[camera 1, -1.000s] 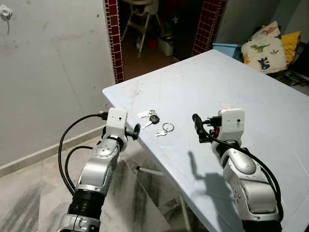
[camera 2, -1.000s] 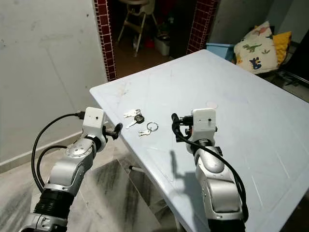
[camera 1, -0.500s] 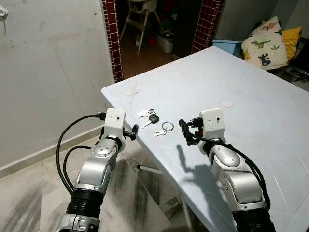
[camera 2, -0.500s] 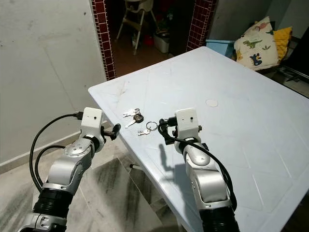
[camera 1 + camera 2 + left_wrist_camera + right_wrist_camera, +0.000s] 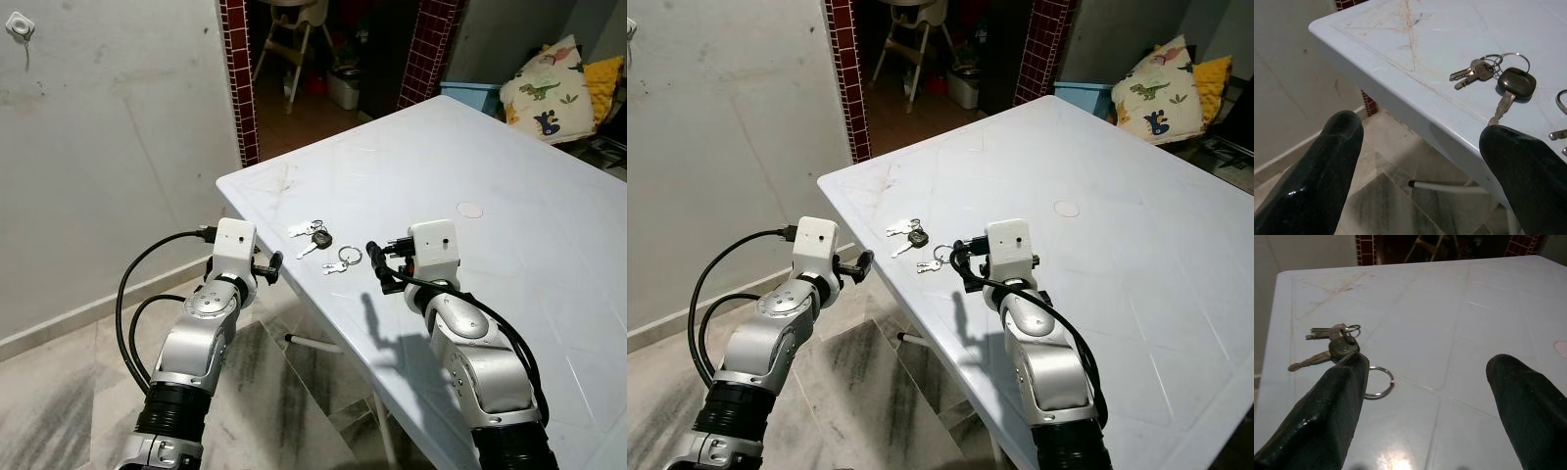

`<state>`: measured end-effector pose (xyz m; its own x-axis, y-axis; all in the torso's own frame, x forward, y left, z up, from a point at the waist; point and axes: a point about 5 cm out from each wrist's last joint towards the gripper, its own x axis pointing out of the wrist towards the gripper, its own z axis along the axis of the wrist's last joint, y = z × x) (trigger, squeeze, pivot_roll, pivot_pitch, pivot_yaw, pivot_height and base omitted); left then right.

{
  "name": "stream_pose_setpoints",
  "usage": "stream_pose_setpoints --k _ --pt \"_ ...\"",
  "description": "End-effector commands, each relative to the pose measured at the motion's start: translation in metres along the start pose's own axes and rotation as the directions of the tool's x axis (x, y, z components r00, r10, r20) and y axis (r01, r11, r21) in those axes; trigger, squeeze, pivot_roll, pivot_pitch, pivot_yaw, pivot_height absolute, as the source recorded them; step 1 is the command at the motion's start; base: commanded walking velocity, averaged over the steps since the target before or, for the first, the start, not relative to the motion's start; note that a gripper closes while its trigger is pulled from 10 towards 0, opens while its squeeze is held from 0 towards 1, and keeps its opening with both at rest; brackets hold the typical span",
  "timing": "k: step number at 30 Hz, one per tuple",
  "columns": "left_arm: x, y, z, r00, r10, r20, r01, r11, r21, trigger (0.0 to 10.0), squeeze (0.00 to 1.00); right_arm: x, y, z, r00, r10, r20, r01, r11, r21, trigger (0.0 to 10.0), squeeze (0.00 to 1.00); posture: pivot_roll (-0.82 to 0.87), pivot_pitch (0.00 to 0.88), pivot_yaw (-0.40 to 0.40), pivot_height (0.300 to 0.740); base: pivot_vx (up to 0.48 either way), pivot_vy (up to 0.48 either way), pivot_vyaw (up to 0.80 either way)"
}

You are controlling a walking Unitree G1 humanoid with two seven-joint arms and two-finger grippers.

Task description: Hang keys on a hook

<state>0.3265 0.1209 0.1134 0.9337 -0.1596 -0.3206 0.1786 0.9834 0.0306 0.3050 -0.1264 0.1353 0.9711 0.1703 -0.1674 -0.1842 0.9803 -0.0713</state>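
Note:
A bunch of keys (image 5: pixel 315 235) with one black-headed key lies near the corner of the white table (image 5: pixel 509 186). Two small keys on a silver ring (image 5: pixel 343 262) lie just beside the bunch. My right gripper (image 5: pixel 377 266) hovers open over the table, right of the ring; the ring (image 5: pixel 1378 382) sits by one finger (image 5: pixel 1327 421) in the right wrist view. My left gripper (image 5: pixel 269 266) is open off the table's edge, left of the keys (image 5: pixel 1498 78). A small white hook (image 5: pixel 18 24) is fixed high on the wall at far left.
Behind the table, a doorway between red tiled pillars (image 5: pixel 233 69) shows a high chair (image 5: pixel 294 29). Dinosaur cushions (image 5: pixel 549 93) and a blue box (image 5: pixel 468 93) lie past the far edge. A white rod (image 5: pixel 313 343) sticks out under the table above the marble floor.
My right gripper has moved left across the table to just beside the key ring. The view has shifted slightly. The keys and left gripper have stayed put.

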Motion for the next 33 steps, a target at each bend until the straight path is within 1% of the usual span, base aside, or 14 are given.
stream_pose_setpoints --k 1,11,17,19,21,24,27,33 --pt "0.0 -0.001 0.006 1.0 -0.007 0.009 0.007 1.0 0.004 10.0 0.0 0.0 -0.003 0.002 1.0 -0.011 0.005 0.011 1.0 0.002 10.0 0.0 0.12 0.0 -0.018 0.74 0.0 0.48 0.0" --pt "0.001 -0.002 0.007 1.0 -0.009 0.003 0.009 1.0 0.003 10.0 0.0 0.0 -0.004 0.004 0.999 -0.029 0.016 0.029 1.0 0.007 10.0 0.0 0.12 0.0 -0.018 0.74 0.0 0.48 0.0" --pt "0.002 -0.002 0.011 0.999 -0.018 0.026 0.018 1.0 0.015 10.0 0.0 -0.002 -0.008 0.005 0.998 -0.061 0.024 0.061 0.998 0.005 10.0 0.0 0.12 0.0 -0.018 0.74 0.0 0.48 0.0" --pt "0.002 -0.002 0.012 1.0 -0.015 0.025 0.015 1.0 0.01 10.0 0.0 -0.003 -0.011 0.005 0.996 -0.08 0.03 0.08 0.997 0.009 10.0 0.0 0.12 0.0 -0.018 0.74 0.0 0.122 0.0" --pt "0.003 -0.002 0.016 0.998 -0.023 0.055 0.022 0.999 0.033 10.0 0.0 -0.004 -0.015 0.005 0.994 -0.109 0.029 0.109 0.994 0.012 10.0 0.0 0.11 0.0 -0.02 0.74 0.0 0.0 0.0" --pt "0.003 -0.002 0.016 0.998 -0.023 0.055 0.022 0.999 0.025 10.0 0.0 -0.004 -0.016 0.004 0.993 -0.113 0.027 0.113 0.993 0.023 10.0 0.0 0.11 0.0 -0.02 0.74 0.0 0.0 0.0" --pt "0.006 -0.004 0.02 0.997 -0.036 0.071 0.035 0.999 0.017 10.0 0.0 -0.002 -0.018 0.007 0.991 -0.129 0.035 0.128 0.991 0.027 10.0 0.0 0.1 0.0 -0.024 0.74 0.0 0.0 0.0" --pt "0.011 -0.004 0.027 0.995 -0.032 0.095 0.031 0.999 0.015 10.0 0.0 0.005 -0.02 0.014 0.99 -0.134 0.047 0.133 0.991 0.028 10.0 0.0 0.1 0.0 -0.035 0.74 0.0 0.0 0.0"
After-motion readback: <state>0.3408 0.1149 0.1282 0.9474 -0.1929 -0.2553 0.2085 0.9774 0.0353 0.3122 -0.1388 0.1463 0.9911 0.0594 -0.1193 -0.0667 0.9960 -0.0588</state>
